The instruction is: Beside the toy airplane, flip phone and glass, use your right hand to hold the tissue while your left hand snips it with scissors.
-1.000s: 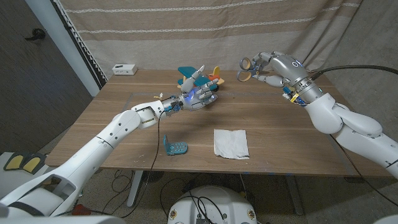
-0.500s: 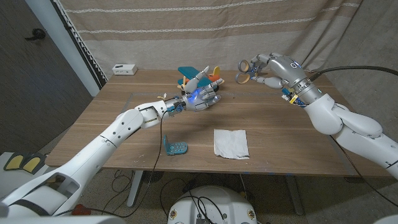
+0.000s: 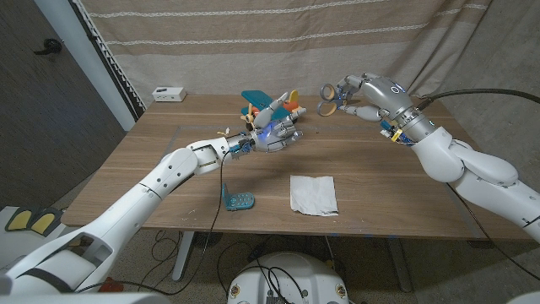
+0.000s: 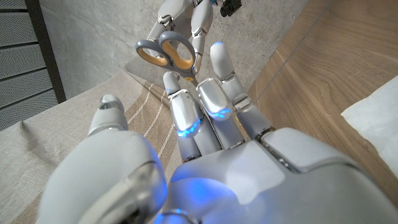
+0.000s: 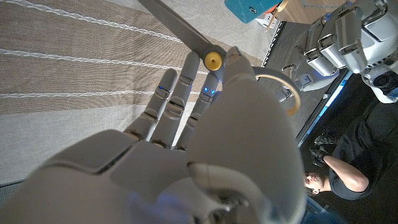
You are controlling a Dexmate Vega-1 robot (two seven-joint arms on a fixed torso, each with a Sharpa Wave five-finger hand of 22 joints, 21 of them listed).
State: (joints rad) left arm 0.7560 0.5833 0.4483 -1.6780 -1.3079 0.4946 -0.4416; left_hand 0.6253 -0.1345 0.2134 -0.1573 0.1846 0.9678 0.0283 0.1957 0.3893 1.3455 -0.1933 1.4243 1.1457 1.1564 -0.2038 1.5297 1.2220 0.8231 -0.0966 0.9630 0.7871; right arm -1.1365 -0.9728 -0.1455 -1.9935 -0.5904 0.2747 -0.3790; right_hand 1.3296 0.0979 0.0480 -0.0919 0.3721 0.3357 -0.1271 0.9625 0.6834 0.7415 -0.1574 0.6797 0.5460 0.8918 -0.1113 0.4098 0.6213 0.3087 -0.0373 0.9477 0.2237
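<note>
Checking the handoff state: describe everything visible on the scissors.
The scissors have grey handle loops with tan-orange inner rings, grey metal blades and a yellow pivot screw. The right hand holds them in the air over the table's far edge; its fingers lie along the blades. The loops point toward the left hand, which does not touch them. The blades look closed.

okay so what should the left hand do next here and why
Probably reach on toward the scissors and take their handles: the right hand holds them up above the table's far side, the left hand hovers open short of them, and the tissue lies uncut.
</note>
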